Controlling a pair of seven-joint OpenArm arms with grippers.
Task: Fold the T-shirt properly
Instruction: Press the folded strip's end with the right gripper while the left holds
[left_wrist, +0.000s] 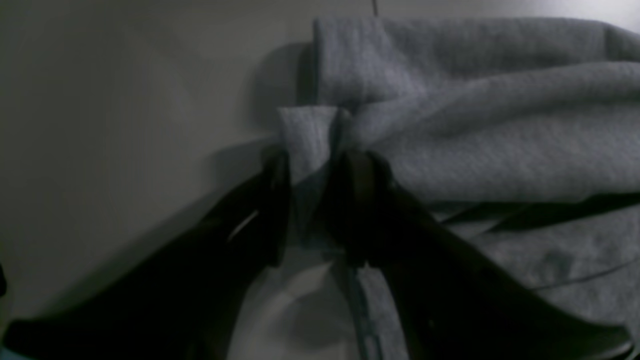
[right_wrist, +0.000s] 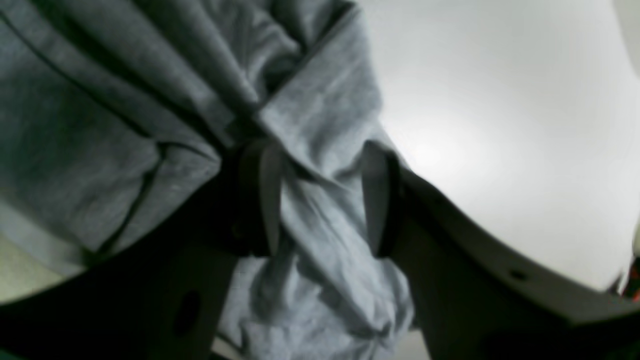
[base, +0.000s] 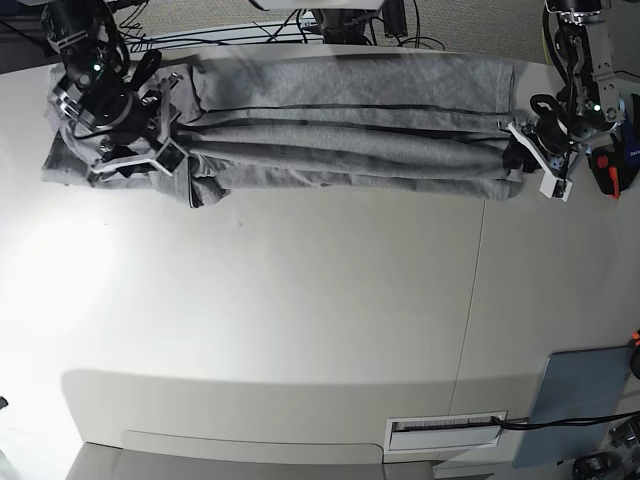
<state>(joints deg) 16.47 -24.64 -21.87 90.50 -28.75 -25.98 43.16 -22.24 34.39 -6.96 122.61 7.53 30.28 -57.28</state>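
Overhead, the T-shirt (base: 340, 130) was seen lying along the far edge of the white table (base: 300, 330), folded lengthwise into a long narrow band. Its long axis ran side to side across the view, one end pointing toward each arm. Several parallel pleats were stacked along that length, and a looser flap of cloth spread out at the end on the view's left.

The left gripper (left_wrist: 312, 200) was set at the end on the view's right. In the left wrist view a narrow fold of grey fabric was pinched between its two dark fingers (left_wrist: 277, 200), so a firm grasp on the T-shirt was shown, with the rest of the cloth bunched beyond the fingertips.

The right gripper (right_wrist: 325, 200) was placed at the opposite end. In the right wrist view its fingers (right_wrist: 375, 195) were seen spread apart, with a crumpled wad of fabric lying below them and not squeezed; the hold was released.

A grey-blue panel (base: 578, 400) was seen at the near corner of the table, well apart from the garment.
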